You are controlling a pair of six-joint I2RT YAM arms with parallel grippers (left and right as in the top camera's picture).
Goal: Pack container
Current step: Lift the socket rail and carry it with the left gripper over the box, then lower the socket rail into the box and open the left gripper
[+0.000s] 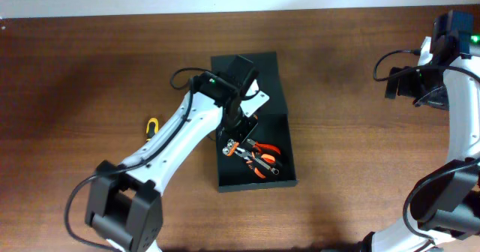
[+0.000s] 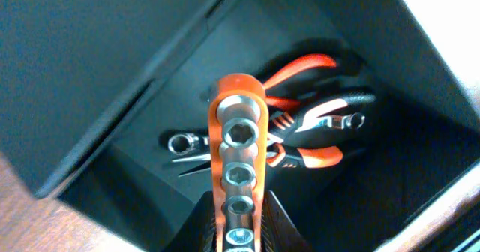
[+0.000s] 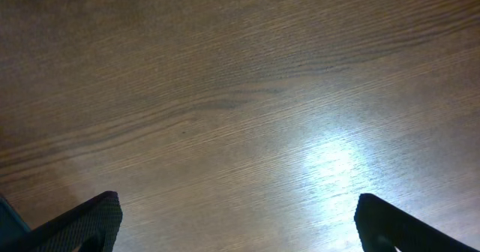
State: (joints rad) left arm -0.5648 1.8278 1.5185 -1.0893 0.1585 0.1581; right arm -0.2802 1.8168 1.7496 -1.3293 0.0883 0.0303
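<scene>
The left gripper (image 2: pixel 238 226) is clamped on an orange plastic rail of chrome sockets (image 2: pixel 240 143) above the open dark green-black matte rectangular container (image 1: pixel 255 185) at table centre. The rail should be lowered beside the orange-handled pliers (image 2: pixel 304 121) before release. The right gripper (image 3: pixel 238 223) hangs wide open.

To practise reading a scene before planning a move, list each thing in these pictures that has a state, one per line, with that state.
container: lid open, tools inside.
socket rail: gripped, held over the open container.
left gripper: shut on the socket rail.
pliers: lying in the container.
wrench: lying in the container beside the pliers.
yellow object: lying outside the container, untouched.
right gripper: open, holding nothing.
</scene>
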